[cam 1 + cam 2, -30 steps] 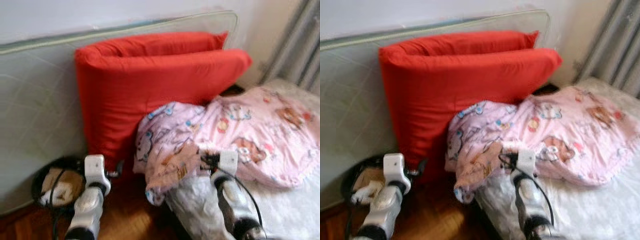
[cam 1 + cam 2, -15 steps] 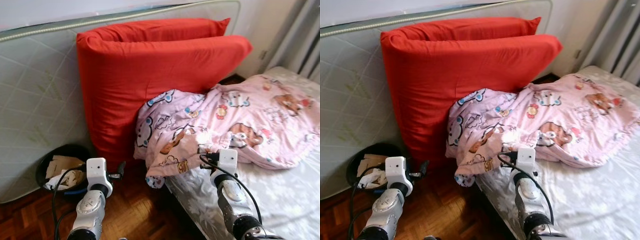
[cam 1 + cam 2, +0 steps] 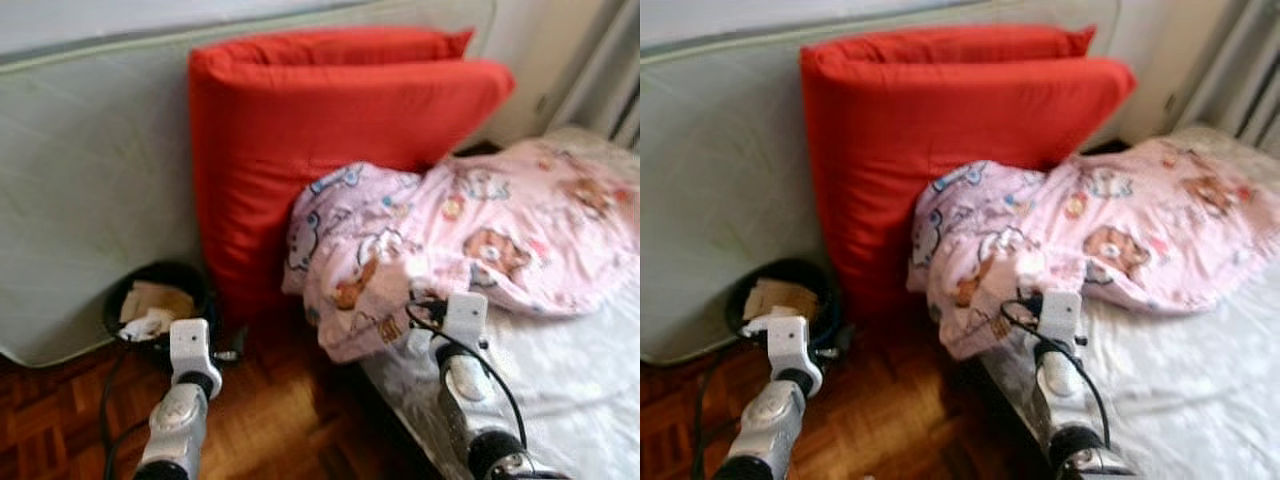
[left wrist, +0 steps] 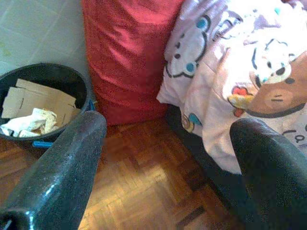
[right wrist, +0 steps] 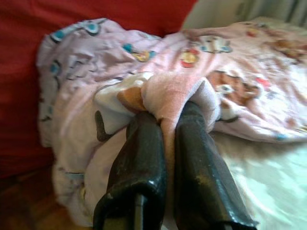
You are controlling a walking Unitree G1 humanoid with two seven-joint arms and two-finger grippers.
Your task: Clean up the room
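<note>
Pink fleece, printed all over with cartoon bears and white cat faces with blue bows, makes up the blanket (image 3: 470, 240) I have hold of. It lies crumpled in a heap on the bed (image 3: 580, 400), bunched thickest at the near corner, where a loose fold droops over the mattress edge toward the parquet floor (image 3: 270, 420). Its far side spreads flatter across the pale, faintly patterned sheet. My right gripper (image 5: 163, 143) is pinched on a ridge of this blanket: the two black fingers (image 5: 139, 158) press close together with a roll of pink cloth squeezed up between them, its white underside showing just beside the pinch.

Behind the blanket a big red cushion (image 3: 330, 150), folded double, stands on the floor and leans against a pale quilted mattress (image 3: 90, 190) set upright along the wall; the blanket's heap touches the cushion's lower front.

My left gripper (image 4: 168, 158) hangs above the wooden floor with its fingers spread wide and nothing between them. Near it, at the foot of the upright mattress and just beside the cushion, sits a round black bin (image 3: 155, 300) holding flattened cardboard and crumpled white paper.
</note>
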